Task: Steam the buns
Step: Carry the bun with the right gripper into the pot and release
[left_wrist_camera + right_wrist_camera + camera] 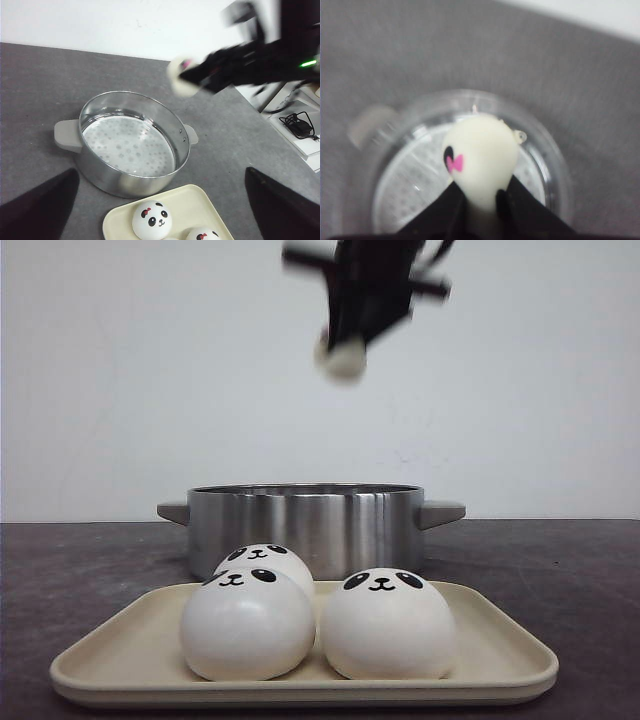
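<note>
Right hand (481, 200) pinches a bun (480, 162) above the pot (305, 525).

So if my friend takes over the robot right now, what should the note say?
Right gripper: shut on one bun, held high above the pot.
Left gripper: its fingers show at the edges of its wrist view, wide apart, holding nothing.
Pot: empty, only the steamer plate inside.
Tray: three buns wait there, two in front and one behind.
Done: nothing is in the pot yet.
Left: lower and release this bun into the pot, then move the other three.
</note>
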Controlling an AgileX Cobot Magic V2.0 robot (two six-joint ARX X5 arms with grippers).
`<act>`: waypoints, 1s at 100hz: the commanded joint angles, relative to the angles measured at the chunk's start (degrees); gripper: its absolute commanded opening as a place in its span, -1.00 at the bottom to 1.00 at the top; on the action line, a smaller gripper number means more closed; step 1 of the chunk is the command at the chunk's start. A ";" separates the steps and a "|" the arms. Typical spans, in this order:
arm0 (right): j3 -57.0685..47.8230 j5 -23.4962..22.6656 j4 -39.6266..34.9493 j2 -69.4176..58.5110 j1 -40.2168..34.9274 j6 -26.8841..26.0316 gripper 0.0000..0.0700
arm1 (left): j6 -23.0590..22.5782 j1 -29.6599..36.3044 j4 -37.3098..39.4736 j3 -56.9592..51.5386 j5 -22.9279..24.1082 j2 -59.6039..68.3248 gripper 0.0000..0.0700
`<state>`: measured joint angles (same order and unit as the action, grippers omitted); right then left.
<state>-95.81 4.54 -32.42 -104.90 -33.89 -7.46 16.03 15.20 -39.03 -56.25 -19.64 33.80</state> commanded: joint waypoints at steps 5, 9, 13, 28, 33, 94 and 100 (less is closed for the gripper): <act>-1.16 0.00 1.55 -6.16 0.39 2.43 -0.98 | -0.13 0.22 -0.52 -1.03 0.15 0.26 0.82; -1.16 -0.02 1.99 -8.07 0.79 2.43 -0.98 | -0.15 0.22 -0.87 -1.03 0.15 0.26 0.82; -1.16 -0.02 2.32 -9.86 1.07 2.38 -0.98 | -0.13 0.22 -1.14 -1.03 0.15 0.26 0.82; -1.16 -0.02 2.58 -14.86 1.81 2.34 -0.98 | -0.11 0.22 -2.16 -1.03 0.15 0.26 0.82; -1.16 0.07 2.36 -15.69 1.92 2.29 -0.98 | -0.13 0.22 -2.45 -1.03 0.15 0.26 0.82; -3.41 0.50 1.29 -16.20 2.10 1.64 0.24 | 0.11 0.22 -3.45 -1.03 0.13 0.26 0.82; -4.90 0.50 0.70 -16.20 2.25 1.66 0.25 | 0.11 0.22 -3.45 -1.03 0.13 0.26 0.82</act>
<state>-97.65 4.75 -31.86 -120.29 -31.44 -5.78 16.05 15.20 -43.40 -56.25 -19.64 33.80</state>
